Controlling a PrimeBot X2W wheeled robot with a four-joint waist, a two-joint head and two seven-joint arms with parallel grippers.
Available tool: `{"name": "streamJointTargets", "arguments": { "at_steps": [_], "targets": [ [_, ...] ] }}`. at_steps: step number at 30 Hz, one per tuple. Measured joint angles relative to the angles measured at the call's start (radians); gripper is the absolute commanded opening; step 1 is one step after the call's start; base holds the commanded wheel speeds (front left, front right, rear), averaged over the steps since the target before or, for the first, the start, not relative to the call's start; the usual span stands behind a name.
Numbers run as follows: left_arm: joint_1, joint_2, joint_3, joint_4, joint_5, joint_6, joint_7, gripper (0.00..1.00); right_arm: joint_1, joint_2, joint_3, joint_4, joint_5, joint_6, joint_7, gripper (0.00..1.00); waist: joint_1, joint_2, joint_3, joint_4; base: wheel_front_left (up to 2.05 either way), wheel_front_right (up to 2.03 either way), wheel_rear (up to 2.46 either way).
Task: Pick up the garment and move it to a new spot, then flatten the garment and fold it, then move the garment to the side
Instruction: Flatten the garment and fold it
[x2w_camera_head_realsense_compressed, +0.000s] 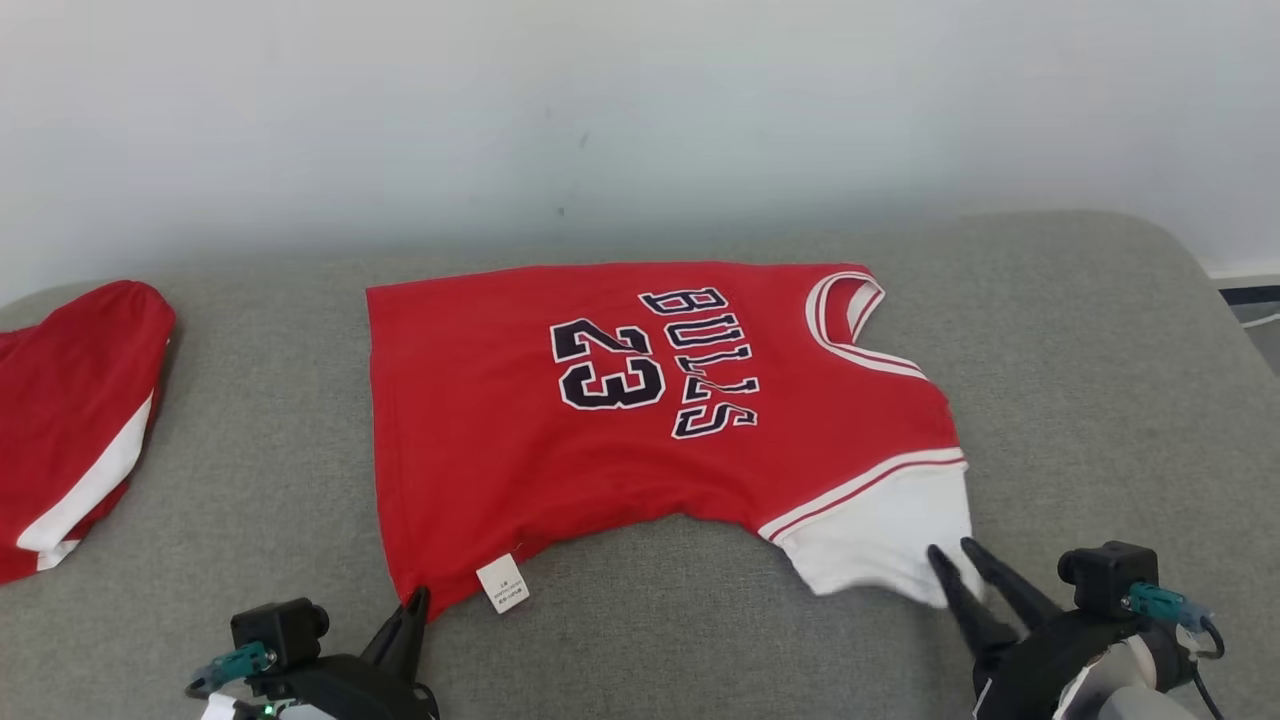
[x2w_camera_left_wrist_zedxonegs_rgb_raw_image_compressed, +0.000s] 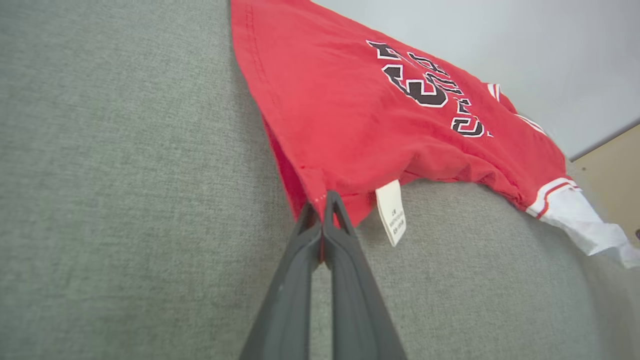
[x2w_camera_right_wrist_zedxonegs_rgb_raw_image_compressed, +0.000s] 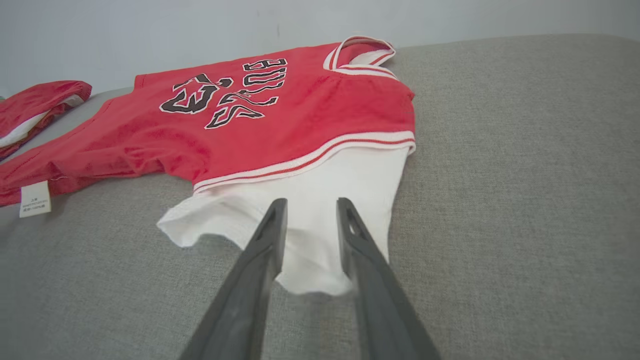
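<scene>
Looking at a red basketball jersey (x2w_camera_head_realsense_compressed: 560, 460) with black "BULLS 23" lettering, lying spread print-side up across the middle of a grey woven cushion (x2w_camera_head_realsense_compressed: 1100, 400), collar towards the right, hem towards the left. Pinching the near hem corner, just beside the small white care label (x2w_camera_left_wrist_zedxonegs_rgb_raw_image_compressed: 391, 212), with the left gripper (x2w_camera_left_wrist_zedxonegs_rgb_raw_image_compressed: 325, 200), jaws pressed together on the red cloth. Holding the right gripper (x2w_camera_right_wrist_zedxonegs_rgb_raw_image_compressed: 311, 205) slightly parted, fingers straddling the tip of the white sleeve (x2w_camera_right_wrist_zedxonegs_rgb_raw_image_compressed: 310, 175), apparently clamping nothing, going by the gap. Judging the cloth as light, soft and limp, with no stiffness to carry its own shape: expecting sagging and bunching between any two held points, much as along the near edge, curving inward between the grippers. Favouring holds at corners and seams, such as hem corners, striped shoulder trim and sleeve edge, where doubled cloth is giving thin fingers more to bite. Advising taking both layers together, since pinching the top one alone is risking peeling it away and wrinkling the fold. Leaving alone a second red-and-white garment (x2w_camera_head_realsense_compressed: 70, 400) lying well apart at the cushion's left end.
</scene>
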Motion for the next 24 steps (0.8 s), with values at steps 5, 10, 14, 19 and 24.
{"name": "streamJointTargets", "arguments": {
  "at_steps": [5, 10, 14, 19, 24],
  "targets": [
    [-0.001, -0.003, 0.001, -0.011, 0.0, 0.008, 0.0, 0.0, 0.0, -0.011, -0.018, -0.043, 0.02, 0.0, 0.008, 1.0, 0.0003, 0.0, 0.001, -0.014, 0.0, 0.0, 0.0],
    [-0.004, 0.005, 0.013, -0.028, 0.001, 0.017, -0.001, 0.0, 0.002, -0.029, -0.038, -0.072, 0.036, -0.024, 0.03, 1.0, 0.0003, 0.0, 0.014, -0.018, 0.0, 0.0, 0.0],
    [-0.024, 0.006, -0.013, -0.029, 0.04, 0.034, -0.001, 0.0, 0.018, -0.034, -0.027, -0.041, 0.031, -0.062, 0.066, 1.0, 0.0003, 0.0001, 0.031, -0.018, 0.0, 0.0, 0.0],
    [-0.043, 0.033, -0.06, -0.007, 0.111, 0.059, 0.002, 0.0, 0.032, -0.017, 0.006, -0.035, 0.028, -0.077, 0.121, 1.0, 0.0003, 0.0002, 0.052, -0.013, 0.0, 0.0, 0.0],
    [-0.073, 0.044, -0.09, 0.02, 0.172, 0.071, 0.02, 0.0, 0.031, -0.016, 0.012, -0.036, 0.025, -0.098, 0.156, 1.0, 0.0004, 0.0002, 0.071, -0.011, 0.0, 0.0, 0.0]
  ]
}}
